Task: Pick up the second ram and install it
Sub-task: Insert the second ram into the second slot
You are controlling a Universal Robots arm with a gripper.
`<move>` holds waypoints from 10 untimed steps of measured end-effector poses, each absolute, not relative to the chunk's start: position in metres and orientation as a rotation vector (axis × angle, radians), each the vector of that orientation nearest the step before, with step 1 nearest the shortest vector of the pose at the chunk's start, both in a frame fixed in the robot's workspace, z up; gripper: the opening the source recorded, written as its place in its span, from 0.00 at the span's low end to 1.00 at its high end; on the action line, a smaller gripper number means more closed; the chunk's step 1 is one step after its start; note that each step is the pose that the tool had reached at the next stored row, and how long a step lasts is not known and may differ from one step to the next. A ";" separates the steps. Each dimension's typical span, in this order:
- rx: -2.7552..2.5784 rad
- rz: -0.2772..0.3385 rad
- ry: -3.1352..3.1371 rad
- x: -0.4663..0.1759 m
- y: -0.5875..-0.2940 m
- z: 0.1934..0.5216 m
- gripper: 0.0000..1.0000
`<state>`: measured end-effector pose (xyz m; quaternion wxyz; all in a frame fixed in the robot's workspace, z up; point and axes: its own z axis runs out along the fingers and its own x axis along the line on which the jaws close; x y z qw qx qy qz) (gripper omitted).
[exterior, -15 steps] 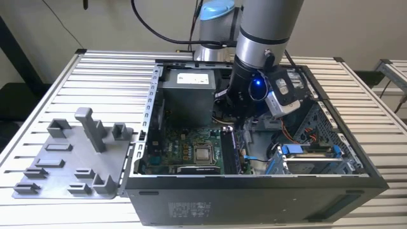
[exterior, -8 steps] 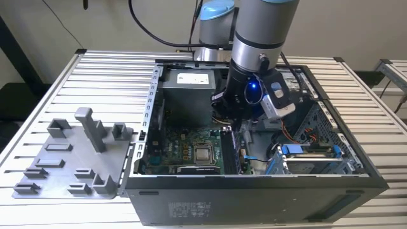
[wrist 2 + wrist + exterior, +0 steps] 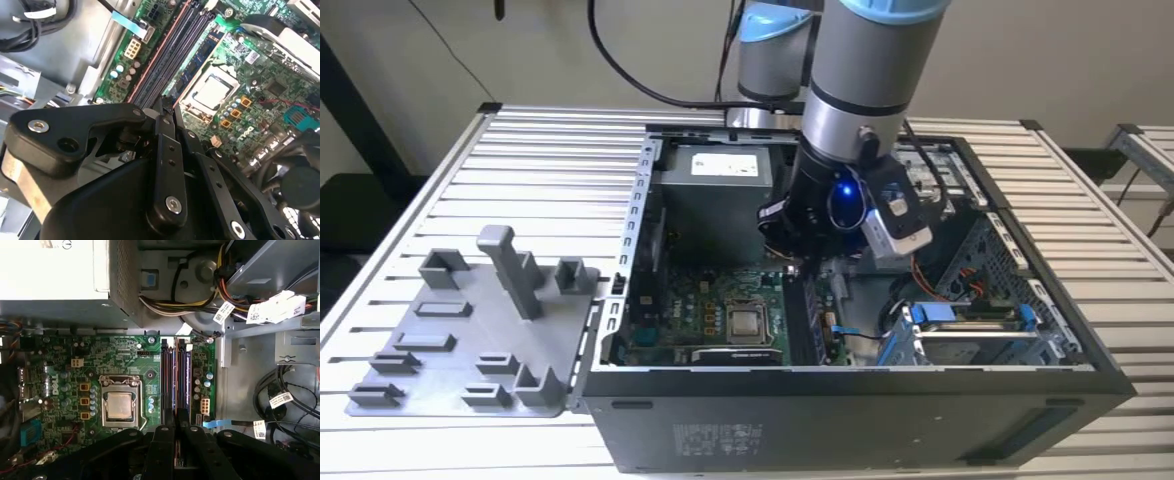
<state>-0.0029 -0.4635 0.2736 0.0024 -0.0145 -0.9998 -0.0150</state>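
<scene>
Black fingers (image 3: 176,417) pinch narrowly on the second ram (image 3: 176,421), held edge-down just over the memory slots (image 3: 175,377) for seating.

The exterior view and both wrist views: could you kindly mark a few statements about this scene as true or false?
1. The gripper hangs inside the open computer case, above the motherboard. True.
2. The processor socket is empty. False: a square silver processor sits in it.
3. The grey fixture tray lies outside the case, on the exterior view's left. True.
4. The gripper is over the fixture tray. False: it is over the memory slots beside the processor.
</scene>
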 end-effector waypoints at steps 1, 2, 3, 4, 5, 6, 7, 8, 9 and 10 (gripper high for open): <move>-0.044 -0.047 -3.136 -0.003 -0.464 0.272 0.14; -0.043 -0.047 -3.136 -0.003 -0.464 0.270 0.14; -0.042 -0.047 -3.136 -0.003 -0.464 0.268 0.14; -0.041 -0.047 -3.136 -0.003 -0.464 0.266 0.14; -0.041 -0.047 -3.136 -0.003 -0.464 0.265 0.14; -0.040 -0.047 -3.138 -0.003 -0.464 0.263 0.14; -0.039 -0.043 -3.140 -0.003 -0.463 0.263 0.14; -0.039 -0.041 -3.140 -0.003 -0.464 0.263 0.14; -0.039 -0.041 -3.140 -0.003 -0.464 0.263 0.14; -0.039 -0.041 -3.140 -0.003 -0.464 0.263 0.14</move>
